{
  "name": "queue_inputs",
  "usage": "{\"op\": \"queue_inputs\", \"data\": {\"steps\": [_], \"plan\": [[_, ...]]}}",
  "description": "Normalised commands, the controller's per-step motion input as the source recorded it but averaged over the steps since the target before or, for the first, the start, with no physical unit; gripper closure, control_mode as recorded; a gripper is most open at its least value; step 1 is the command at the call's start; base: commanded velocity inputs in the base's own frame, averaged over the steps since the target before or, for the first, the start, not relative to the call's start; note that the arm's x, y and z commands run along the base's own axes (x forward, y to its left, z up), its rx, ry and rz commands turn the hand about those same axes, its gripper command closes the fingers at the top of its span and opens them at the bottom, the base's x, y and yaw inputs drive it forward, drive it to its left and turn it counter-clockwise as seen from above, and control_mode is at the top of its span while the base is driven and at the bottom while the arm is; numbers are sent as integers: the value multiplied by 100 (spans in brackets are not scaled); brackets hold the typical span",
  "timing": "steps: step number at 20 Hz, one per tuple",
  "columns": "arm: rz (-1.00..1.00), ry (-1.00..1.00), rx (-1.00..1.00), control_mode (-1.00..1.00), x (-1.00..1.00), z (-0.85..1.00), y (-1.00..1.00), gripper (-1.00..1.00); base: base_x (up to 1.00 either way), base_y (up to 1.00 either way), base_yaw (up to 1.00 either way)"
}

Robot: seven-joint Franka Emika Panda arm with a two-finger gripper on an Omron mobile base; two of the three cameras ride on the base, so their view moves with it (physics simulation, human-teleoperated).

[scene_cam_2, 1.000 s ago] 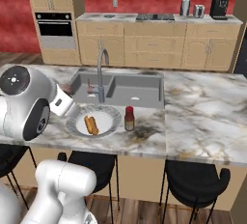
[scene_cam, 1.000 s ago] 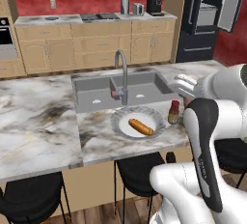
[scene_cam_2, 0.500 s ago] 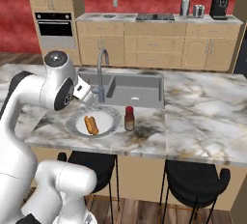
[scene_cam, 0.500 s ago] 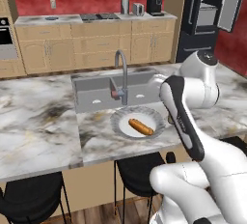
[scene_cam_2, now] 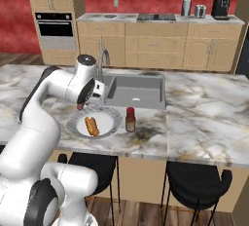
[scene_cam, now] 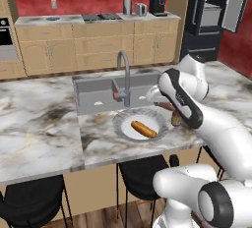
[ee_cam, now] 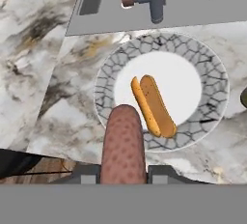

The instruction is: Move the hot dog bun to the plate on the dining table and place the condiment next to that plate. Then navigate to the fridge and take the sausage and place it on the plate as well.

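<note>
While the hot dog bun (ee_cam: 153, 105) lies on the plate (ee_cam: 212, 63), the jaws clamp the sausage (ee_cam: 123, 143) above it

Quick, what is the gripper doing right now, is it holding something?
Gripper: closed on the sausage, held over the plate with the bun.

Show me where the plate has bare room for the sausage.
Plate: bare white centre right of the bun, toward the bottle; a narrower strip on its left. The sausage in the end effector hangs over the near rim.

No legible text; condiment (scene_cam_2: 130, 119) label unreadable.
</note>
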Motion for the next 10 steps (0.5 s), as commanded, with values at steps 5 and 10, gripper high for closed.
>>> {"op": "queue_inputs", "data": {"steps": [5,10], "plan": [[16,3,-28,-100,19,-52,30,100,0,0,0],[6,0,-16,-100,10,-41,5,100,0,0,0]]}}
